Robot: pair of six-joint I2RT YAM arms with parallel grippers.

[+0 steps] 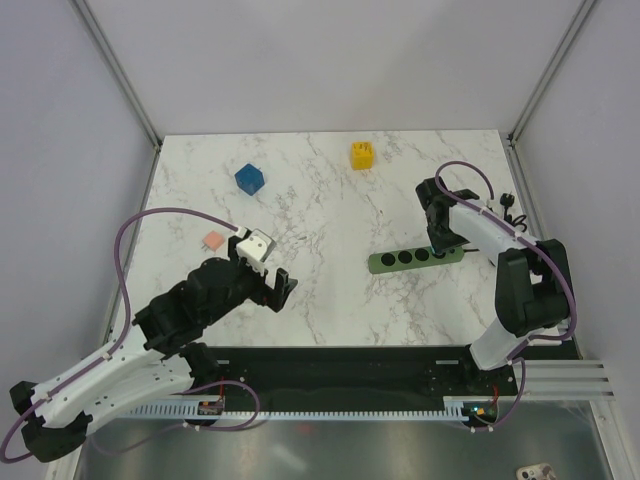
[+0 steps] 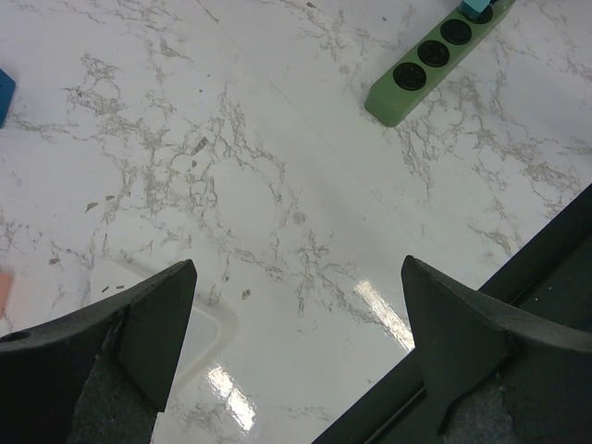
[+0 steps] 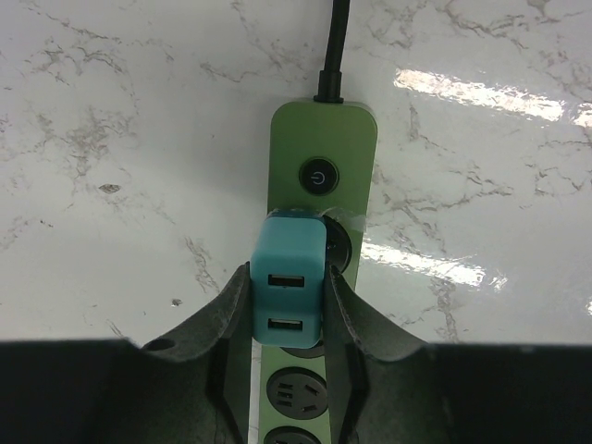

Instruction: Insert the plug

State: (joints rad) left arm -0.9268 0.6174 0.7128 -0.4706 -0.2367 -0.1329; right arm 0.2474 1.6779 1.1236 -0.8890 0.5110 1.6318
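Observation:
The yellow plug (image 1: 362,155) sits alone on the marble at the back, far from both grippers. My right gripper (image 3: 287,274) (image 1: 437,244) is shut on a teal USB charger block (image 3: 294,242), which it holds over the socket beside the power button of the green socket strip (image 3: 322,139) (image 1: 415,258). The block hides its prongs, so how deep they sit I cannot tell. My left gripper (image 2: 296,268) (image 1: 265,278) hangs wide open over bare marble near the front left, holding nothing.
A blue cube (image 1: 249,178) lies at the back left and a small pink piece (image 1: 212,241) to the left of my left gripper. The strip's black cord (image 3: 333,42) runs off to the right of it. Near the right edge lies a black plug (image 1: 510,205).

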